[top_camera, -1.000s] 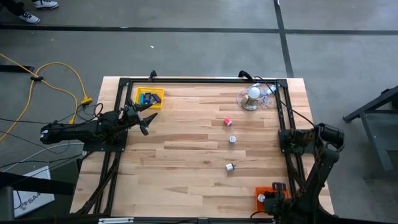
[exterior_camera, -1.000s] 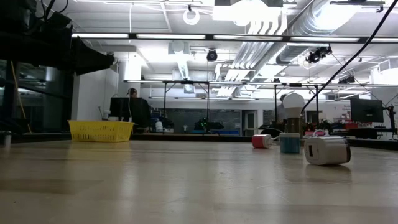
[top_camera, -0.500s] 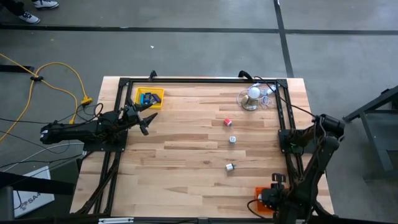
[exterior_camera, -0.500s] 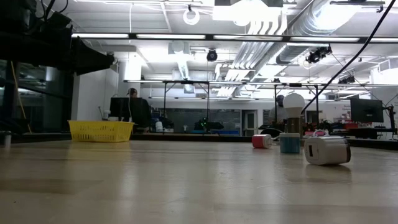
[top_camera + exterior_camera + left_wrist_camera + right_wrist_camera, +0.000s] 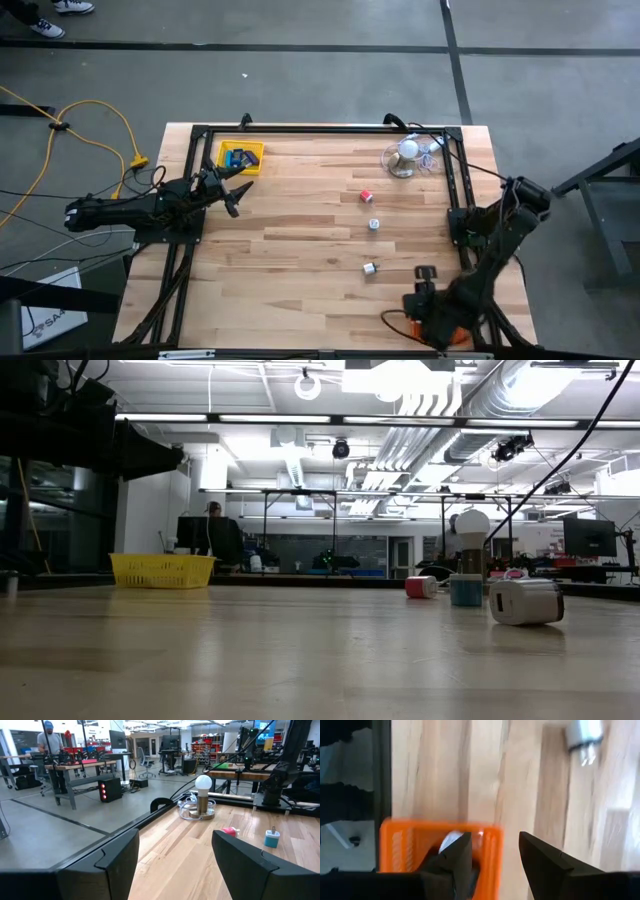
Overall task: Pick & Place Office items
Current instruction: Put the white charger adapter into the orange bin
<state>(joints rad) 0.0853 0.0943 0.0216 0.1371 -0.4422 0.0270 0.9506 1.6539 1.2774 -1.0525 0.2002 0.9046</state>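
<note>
Three small office items lie on the wood right of centre: a red piece (image 5: 366, 196), a teal-and-white piece (image 5: 373, 225) and a white plug-like piece (image 5: 369, 268) (image 5: 585, 735). They also show in the low view as the red piece (image 5: 421, 587), the teal piece (image 5: 465, 590) and the white piece (image 5: 525, 601). My right gripper (image 5: 422, 290) (image 5: 495, 850) points down, open and holding nothing, over the left rim of the orange tray (image 5: 405, 845). A white piece (image 5: 451, 840) lies in that tray. My left gripper (image 5: 235, 190) (image 5: 175, 865) waits open by the yellow tray (image 5: 240, 157), which holds blue pieces (image 5: 238, 158).
A white ball-shaped lamp with a clear wiry tangle (image 5: 407, 152) stands at the far right. A black frame (image 5: 320, 129) runs along the table's far and side edges. Bare wood lies between the two arms. A person stands at a desk (image 5: 212, 530) in the room beyond.
My right gripper is still over the orange tray at the near right corner. It has risen and gone toward the table's left and slightly far, and its wrist has rolled. The arm now covers most of the tray in the high view.
</note>
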